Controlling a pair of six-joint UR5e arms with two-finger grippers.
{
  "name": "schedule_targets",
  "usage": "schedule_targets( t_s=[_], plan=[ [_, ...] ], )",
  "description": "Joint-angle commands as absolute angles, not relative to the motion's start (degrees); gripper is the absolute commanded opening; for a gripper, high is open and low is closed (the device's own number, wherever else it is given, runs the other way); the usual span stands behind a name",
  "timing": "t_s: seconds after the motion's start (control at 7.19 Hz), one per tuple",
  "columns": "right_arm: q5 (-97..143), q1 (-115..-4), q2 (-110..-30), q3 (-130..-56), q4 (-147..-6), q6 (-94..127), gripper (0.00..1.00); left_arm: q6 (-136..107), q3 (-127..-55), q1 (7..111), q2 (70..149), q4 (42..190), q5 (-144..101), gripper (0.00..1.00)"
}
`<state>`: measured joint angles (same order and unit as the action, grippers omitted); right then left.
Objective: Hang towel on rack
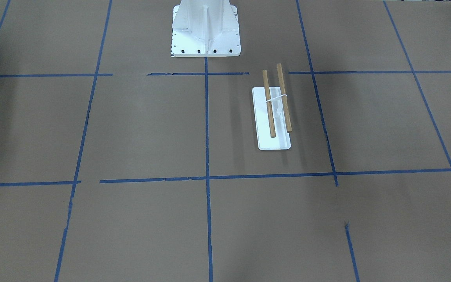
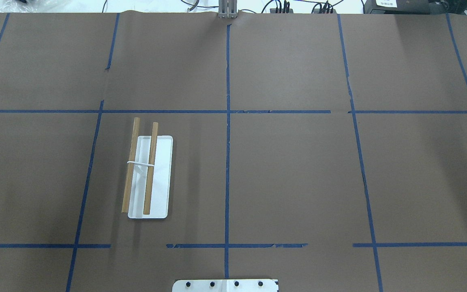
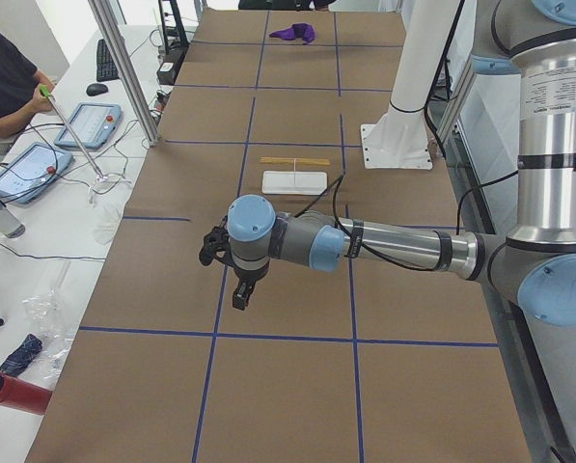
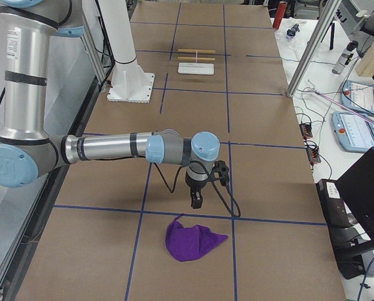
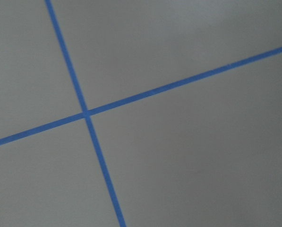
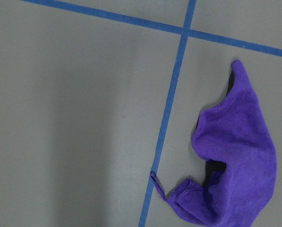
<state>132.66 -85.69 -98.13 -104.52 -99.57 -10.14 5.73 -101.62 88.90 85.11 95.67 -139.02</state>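
Towel (image 4: 193, 241): purple, crumpled on the table (image 4: 268, 125), well apart from the rack.
Rack (image 2: 158, 190): upright, on the robot's left half.
Right gripper (image 4: 196, 200): near the towel, seemingly not touching it; jaw opening can't be told.
Left gripper (image 3: 243, 294): pointing down; jaw opening likewise unclear.

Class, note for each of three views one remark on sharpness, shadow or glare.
Left wrist view: the blue tape cross looks soft, the table flat grey. Right wrist view: the purple towel is crisp, with a broad dim shadow band left of it. Front-facing view: the white pedestal is nearly blown out; the rack is sharp.
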Motion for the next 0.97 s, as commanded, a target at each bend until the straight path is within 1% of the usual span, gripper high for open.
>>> schedule_targets(
  t_s=[0.0, 0.83],
  plan=[
    [133.76, -85.69, -98.26, -105.11, -99.58, -10.11, 1.0, 5.63, -103.17, 90.09, 85.51, 95.19, -139.22, 1.0],
    [135.18, -85.61, -98.26, -106.7, -97.93, -10.28, 1.0, 5.36, -102.31, 89.56, 84.81, 95.71, -139.48, 1.0]
  ],
)
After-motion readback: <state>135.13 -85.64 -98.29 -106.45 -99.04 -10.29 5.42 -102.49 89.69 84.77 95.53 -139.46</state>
